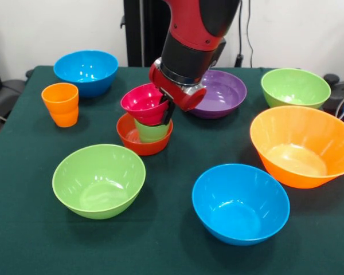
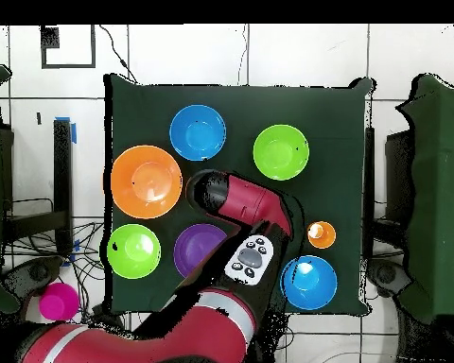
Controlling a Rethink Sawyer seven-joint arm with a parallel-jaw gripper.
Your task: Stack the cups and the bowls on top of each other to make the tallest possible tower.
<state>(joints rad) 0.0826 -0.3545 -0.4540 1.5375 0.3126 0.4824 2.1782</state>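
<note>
Glossy pink plastic is catching the light where a small pink bowl (image 1: 144,103) is sitting tilted on top of a light green cup (image 1: 152,131), and that cup is standing inside a small red-orange bowl (image 1: 142,137) near the middle of the dark green table (image 1: 172,252). These three are making up the tower (image 1: 144,120), which is widening at the top and leaning a little toward the left of the front view. The gripper (image 1: 169,109) is reaching down at the pink bowl's right rim, with a dark finger showing against the rim; the jaws are clamping it. The red and black arm (image 2: 245,208) is covering the tower in the overhead view.

Round, smooth-walled bowls are ringing the stack. In the front view a lime green bowl (image 1: 98,180) is sitting just in front of it to the left, and a blue bowl (image 1: 241,203) in front to the right. A very large orange bowl (image 1: 301,146) is lying well to the right, near the table's edge. A purple bowl (image 1: 221,93) is showing just behind the arm, another lime green bowl (image 1: 295,87) at the far right corner, and a second blue bowl (image 1: 86,71) at the far left. An orange cup (image 1: 61,104), stepped at the waist, is standing upright beside that blue bowl.

Open cloth is lying along the near edge and between the two front bowls.
</note>
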